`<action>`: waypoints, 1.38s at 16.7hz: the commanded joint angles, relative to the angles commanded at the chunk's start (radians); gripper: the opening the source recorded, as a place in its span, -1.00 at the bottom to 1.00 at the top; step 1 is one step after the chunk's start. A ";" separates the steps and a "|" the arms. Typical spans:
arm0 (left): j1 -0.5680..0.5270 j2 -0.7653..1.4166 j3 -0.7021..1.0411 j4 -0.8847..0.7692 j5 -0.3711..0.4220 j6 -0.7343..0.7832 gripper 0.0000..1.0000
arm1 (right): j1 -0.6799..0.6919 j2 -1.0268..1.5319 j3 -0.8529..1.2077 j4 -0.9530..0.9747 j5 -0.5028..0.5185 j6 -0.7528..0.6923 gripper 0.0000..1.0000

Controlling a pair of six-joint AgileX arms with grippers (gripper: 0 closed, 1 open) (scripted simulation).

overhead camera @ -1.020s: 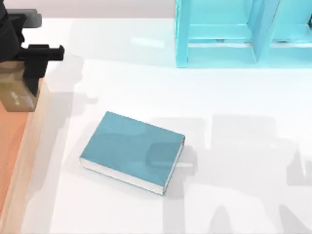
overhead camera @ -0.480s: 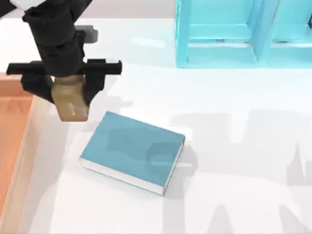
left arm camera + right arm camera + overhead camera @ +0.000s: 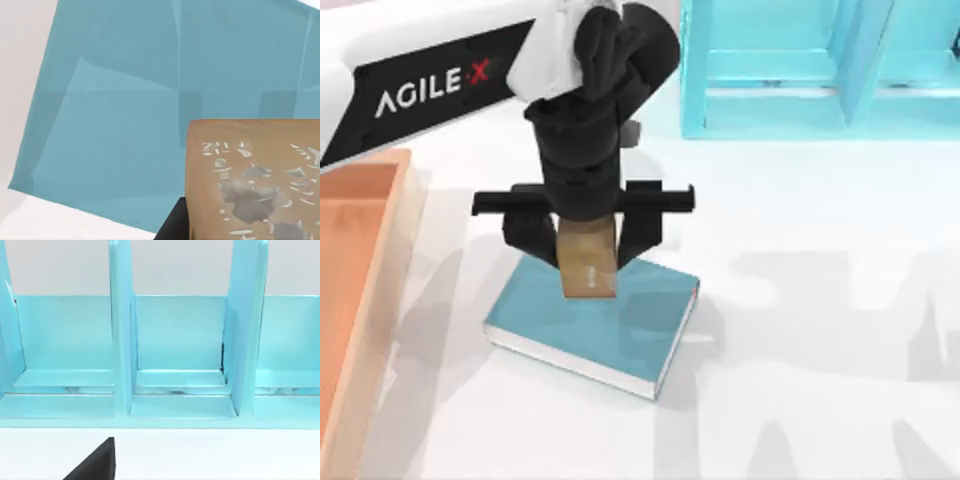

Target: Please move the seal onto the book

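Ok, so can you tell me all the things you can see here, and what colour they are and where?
Book: one, teal-blue cover with white page edges, lying flat near the table's middle.
Seal: one, tan-brown block, held above the book's far edge.
Shelf unit: one, light blue, at the table's far right.
Tray: one, orange-brown, at the left edge.
Table: one, white, under everything.
Left gripper: one, black, over the book, shut on the seal.
Right gripper: a black part shows in the right wrist view, facing the shelf unit.

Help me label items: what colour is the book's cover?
Plain teal-blue; the book shows best in the top view.
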 joint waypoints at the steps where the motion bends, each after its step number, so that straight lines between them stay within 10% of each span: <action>1: 0.000 0.000 0.000 0.000 0.000 0.000 -1.00 | 0.000 0.000 0.000 0.000 0.000 0.000 1.00; 9: 0.000 -0.002 0.016 -0.019 0.000 0.000 -1.00 | 0.000 0.000 0.000 0.000 0.000 0.000 1.00; 23: 0.000 -0.002 0.016 -0.019 0.000 0.000 1.00 | 0.000 0.000 0.000 0.000 0.000 0.000 1.00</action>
